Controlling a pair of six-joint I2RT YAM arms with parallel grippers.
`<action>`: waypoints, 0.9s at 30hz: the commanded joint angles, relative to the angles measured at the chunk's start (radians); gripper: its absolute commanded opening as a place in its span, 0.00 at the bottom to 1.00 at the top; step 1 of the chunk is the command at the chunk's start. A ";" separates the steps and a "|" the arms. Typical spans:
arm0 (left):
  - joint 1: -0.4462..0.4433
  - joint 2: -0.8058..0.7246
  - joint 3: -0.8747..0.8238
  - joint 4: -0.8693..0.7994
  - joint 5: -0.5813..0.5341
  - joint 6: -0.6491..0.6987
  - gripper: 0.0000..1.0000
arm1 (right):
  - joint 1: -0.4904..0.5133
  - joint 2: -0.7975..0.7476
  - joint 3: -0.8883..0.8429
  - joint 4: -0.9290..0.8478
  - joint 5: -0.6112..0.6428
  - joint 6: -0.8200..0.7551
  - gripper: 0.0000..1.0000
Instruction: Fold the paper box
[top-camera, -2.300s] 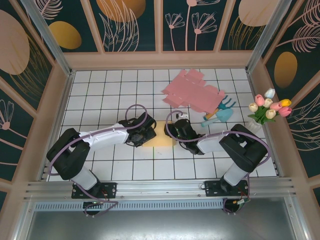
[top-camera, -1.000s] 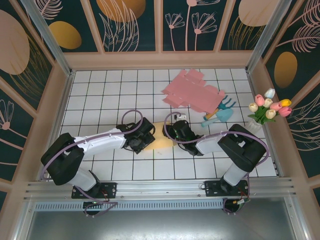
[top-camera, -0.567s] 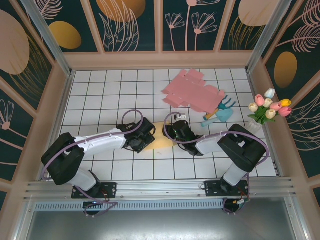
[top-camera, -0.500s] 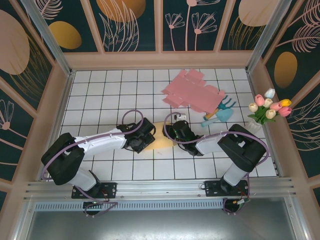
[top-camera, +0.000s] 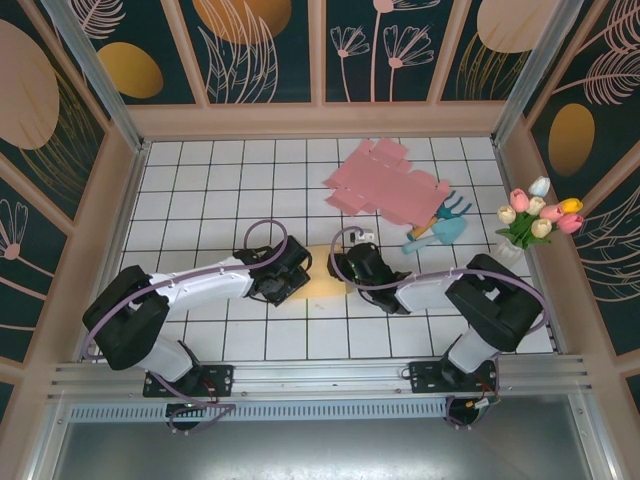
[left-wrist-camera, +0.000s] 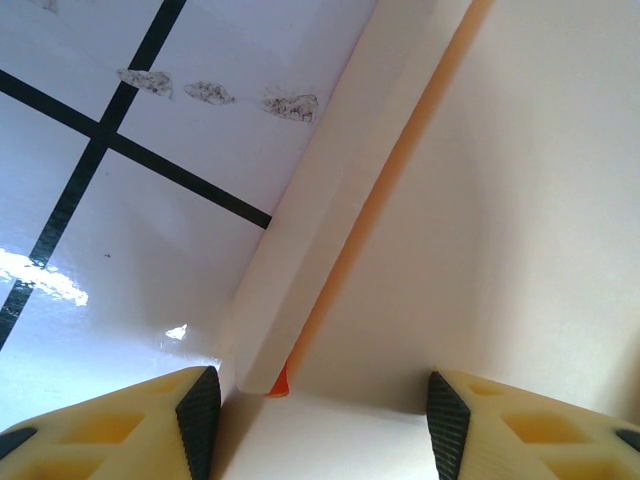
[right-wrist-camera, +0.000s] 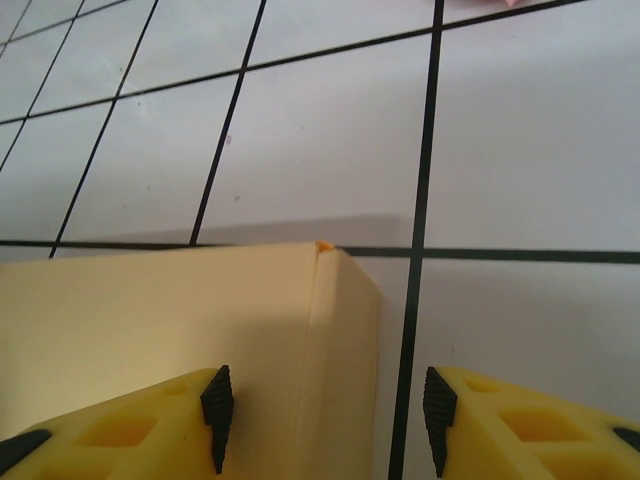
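Yellow box lay in the middle of the table, directly between the two arms, one end toward each. Left gripper: jaws part-way apart, a folded edge of the box running up between them; could not tell whether they pinched it. Right gripper: jaws apart, astride a box corner, bare tile inside one finger. Both equally near.

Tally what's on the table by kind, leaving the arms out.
Paper boxes: 2 (yellow box, pink flat box)
Toy garden tools: 2 (rake, scoop)
Tulip bunch: 1
Total: 5
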 joint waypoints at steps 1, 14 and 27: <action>0.001 0.026 -0.023 -0.025 -0.041 0.001 0.58 | 0.027 -0.057 -0.032 -0.120 -0.026 -0.017 0.56; 0.000 0.023 -0.029 -0.022 -0.044 -0.002 0.58 | 0.134 -0.299 -0.117 -0.205 0.023 0.025 0.51; 0.000 0.015 -0.031 -0.023 -0.045 -0.004 0.58 | 0.133 -0.239 -0.116 -0.169 -0.034 0.001 0.47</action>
